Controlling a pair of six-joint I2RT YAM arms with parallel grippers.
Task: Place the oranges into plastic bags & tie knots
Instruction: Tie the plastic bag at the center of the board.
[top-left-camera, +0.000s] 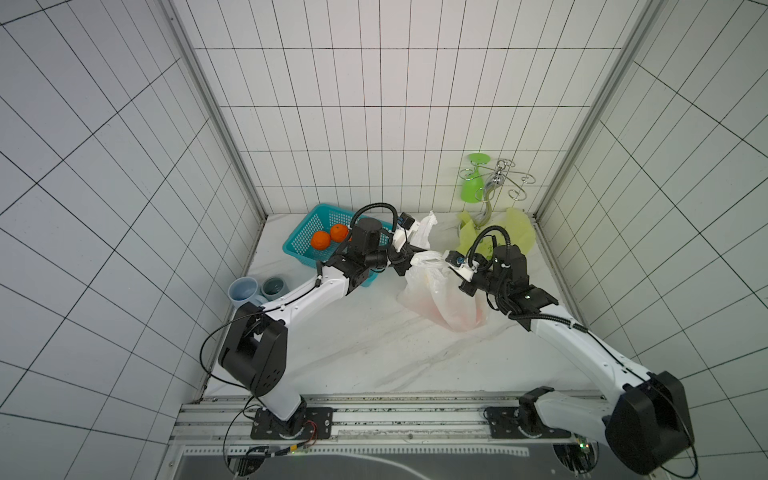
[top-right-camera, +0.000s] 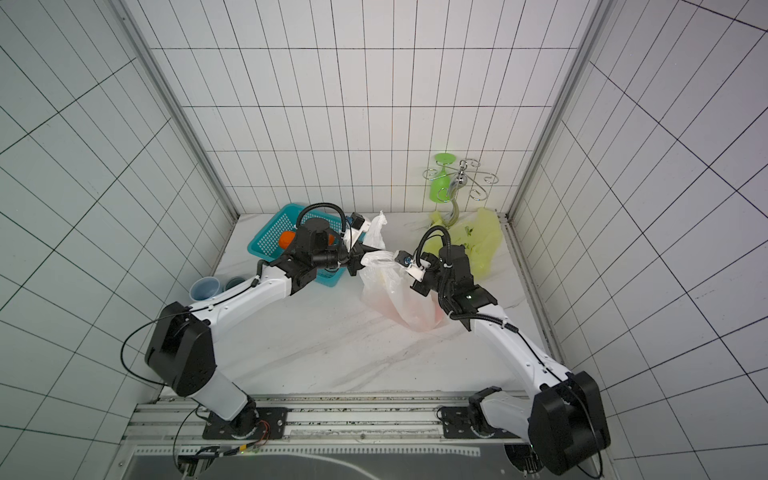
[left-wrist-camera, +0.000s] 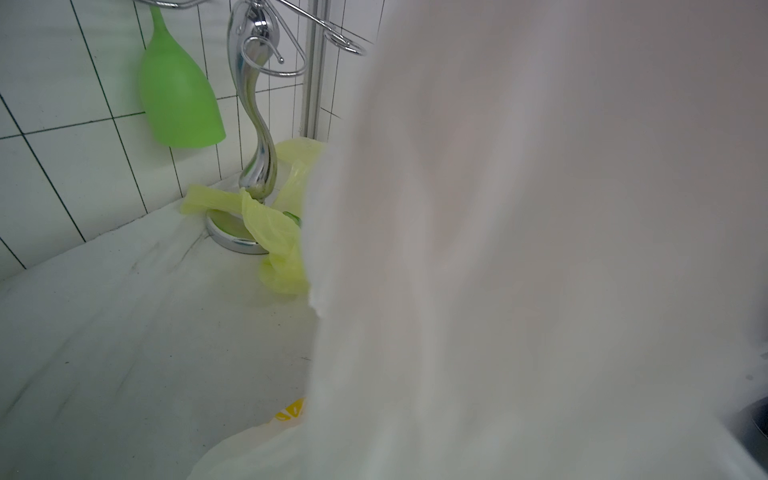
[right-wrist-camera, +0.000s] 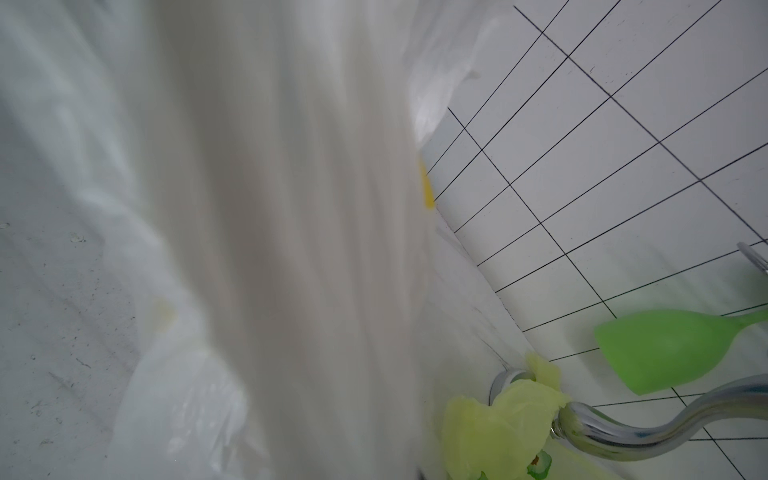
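Note:
The white plastic bag (top-left-camera: 440, 299) stands mid-table, and orange colour shows faintly through its lower film. Its twisted top (top-left-camera: 426, 261) stretches between my two grippers. My left gripper (top-left-camera: 405, 262) is shut on that strip from the basket side. My right gripper (top-left-camera: 451, 258) is shut on it from the other side. A loose handle (top-left-camera: 426, 228) sticks up behind. At least three oranges (top-left-camera: 321, 240) (top-left-camera: 339, 232) lie in the teal basket (top-left-camera: 303, 226). The yellow-green bag (top-left-camera: 517, 232) lies at the back right. White film (left-wrist-camera: 540, 249) (right-wrist-camera: 270, 249) hides the jaws in both wrist views.
A chrome rack (top-left-camera: 500, 176) with a green glass (top-left-camera: 473, 185) hanging from it stands in the back right corner, its foot partly under the yellow-green bag (left-wrist-camera: 274, 232). Two cups (top-left-camera: 245, 291) (top-left-camera: 274, 286) sit by the left wall. Tiled walls close three sides.

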